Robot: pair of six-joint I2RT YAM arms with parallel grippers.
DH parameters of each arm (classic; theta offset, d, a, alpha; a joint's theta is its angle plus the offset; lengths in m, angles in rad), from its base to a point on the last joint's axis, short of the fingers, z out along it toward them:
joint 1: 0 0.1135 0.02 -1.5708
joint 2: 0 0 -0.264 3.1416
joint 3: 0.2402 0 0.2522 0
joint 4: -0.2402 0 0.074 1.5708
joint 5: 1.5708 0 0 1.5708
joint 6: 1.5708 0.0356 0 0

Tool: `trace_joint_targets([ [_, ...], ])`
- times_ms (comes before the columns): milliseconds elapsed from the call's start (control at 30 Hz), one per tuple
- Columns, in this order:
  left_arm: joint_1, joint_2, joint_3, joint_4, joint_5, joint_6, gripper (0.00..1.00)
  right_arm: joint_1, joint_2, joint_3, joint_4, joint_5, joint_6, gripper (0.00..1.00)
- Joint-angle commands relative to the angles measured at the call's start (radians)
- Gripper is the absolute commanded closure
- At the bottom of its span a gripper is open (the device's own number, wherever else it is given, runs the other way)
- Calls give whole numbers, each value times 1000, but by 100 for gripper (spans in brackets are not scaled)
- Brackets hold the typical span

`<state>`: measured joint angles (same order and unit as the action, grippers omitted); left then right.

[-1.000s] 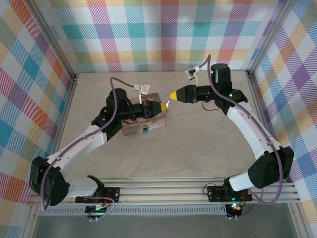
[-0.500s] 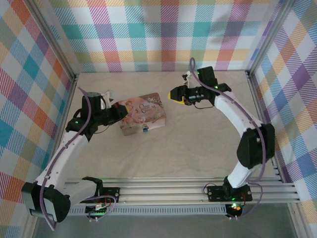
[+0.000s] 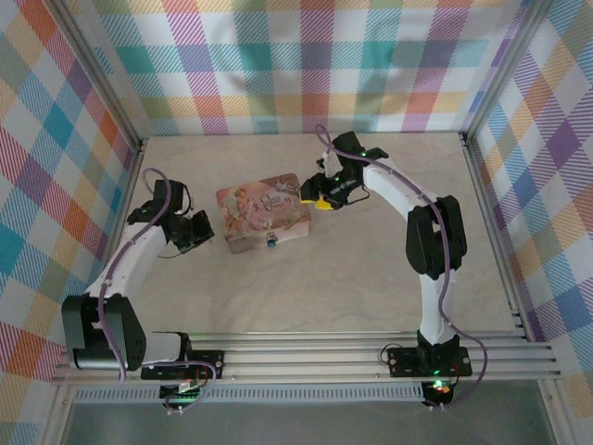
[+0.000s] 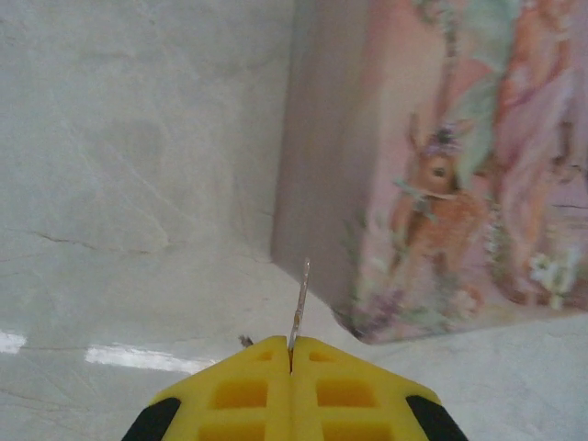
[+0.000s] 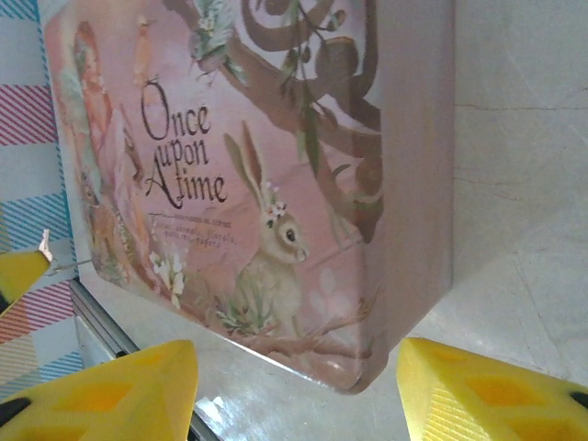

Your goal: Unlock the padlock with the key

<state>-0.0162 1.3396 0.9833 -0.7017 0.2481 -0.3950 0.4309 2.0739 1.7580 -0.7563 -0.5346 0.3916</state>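
Note:
The key (image 4: 299, 299) is a thin grey sliver sticking out from between the yellow fingers of my left gripper (image 4: 291, 354), which is shut on it. It points at the left corner of the pink pictured tin (image 4: 432, 184), a little short of it. From above, my left gripper (image 3: 206, 234) sits just left of the tin (image 3: 264, 211). The small blue-green padlock (image 3: 271, 243) hangs on the tin's near side. My right gripper (image 3: 320, 199) is at the tin's right end. Its jaws (image 5: 294, 390) are open, with the tin's corner (image 5: 367, 363) between them and apart from both.
The tin lies on a pale table floor (image 3: 371, 269) with checked walls on three sides. An aluminium rail (image 3: 306, 357) runs along the near edge by the arm bases. Open floor lies to the near right of the tin.
My left arm has drawn back from over the tin to its left side, still holding the key. My right arm has swung left to the tin's right end, and its jaws have widened.

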Motion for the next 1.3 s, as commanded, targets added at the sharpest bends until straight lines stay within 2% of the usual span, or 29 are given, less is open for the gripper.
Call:
trace_joint_targets([
  [0,1,66,-4,29,-32,54,100,-1,18,22,2,-42,-4,42],
  [300,-113,270,144,54,-42,72,100,-15,-32,-108,71,-65,28,46],
  [800,-325,504,364,104,-49,20,100,-139,-236,-356,138,-34,73,46],
  [1067,-341,556,456,95,-71,39,100,-141,-332,-448,152,-33,65,45],
  [1267,-324,464,357,160,-44,51,100,-95,-356,-471,212,101,-65,43],
])
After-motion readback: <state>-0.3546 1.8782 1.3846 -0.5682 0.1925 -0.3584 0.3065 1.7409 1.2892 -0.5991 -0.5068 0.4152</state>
